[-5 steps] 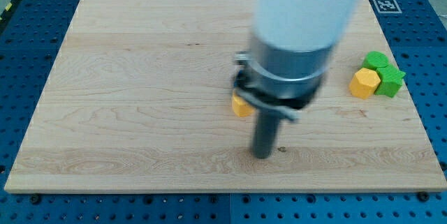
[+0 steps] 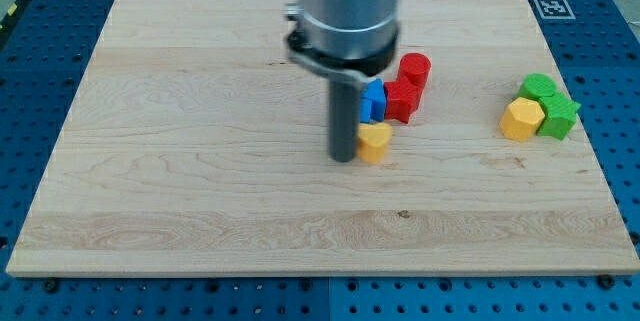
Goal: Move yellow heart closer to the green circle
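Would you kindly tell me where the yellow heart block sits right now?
The yellow heart block lies near the wooden board's centre, just right of my tip in the view, directly below the blue block and red blocks.

board (image 2: 200, 161): pale wood, smooth, with thin grain lines
table (image 2: 40, 301): blue metal with rows of small holes
rod (image 2: 345, 111): dark, a little shiny
yellow heart (image 2: 375, 142): matt, looks like painted wood
red blocks (image 2: 408, 86): matt, plain colour
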`<state>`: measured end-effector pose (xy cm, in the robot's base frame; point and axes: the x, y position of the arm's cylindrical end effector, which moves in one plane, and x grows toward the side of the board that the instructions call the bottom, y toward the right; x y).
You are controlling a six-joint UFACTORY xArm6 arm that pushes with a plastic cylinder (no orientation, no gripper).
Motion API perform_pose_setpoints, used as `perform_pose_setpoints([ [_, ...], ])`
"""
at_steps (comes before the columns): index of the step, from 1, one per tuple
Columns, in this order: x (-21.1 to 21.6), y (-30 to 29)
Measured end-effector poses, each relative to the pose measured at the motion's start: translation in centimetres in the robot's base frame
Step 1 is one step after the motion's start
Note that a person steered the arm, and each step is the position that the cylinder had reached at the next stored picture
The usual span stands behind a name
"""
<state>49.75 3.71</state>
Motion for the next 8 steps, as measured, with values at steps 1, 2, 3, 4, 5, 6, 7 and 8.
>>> perform_pose_setpoints([
  [1,0.0,1.7],
  [2,0.0,3.2],
  [3,0.1,5.2],
  [4,0.1,5.2],
  [5,0.1,5.2],
  [6,0.1,5.2],
  [7,0.0,5.2],
  [8,0.0,5.2],
])
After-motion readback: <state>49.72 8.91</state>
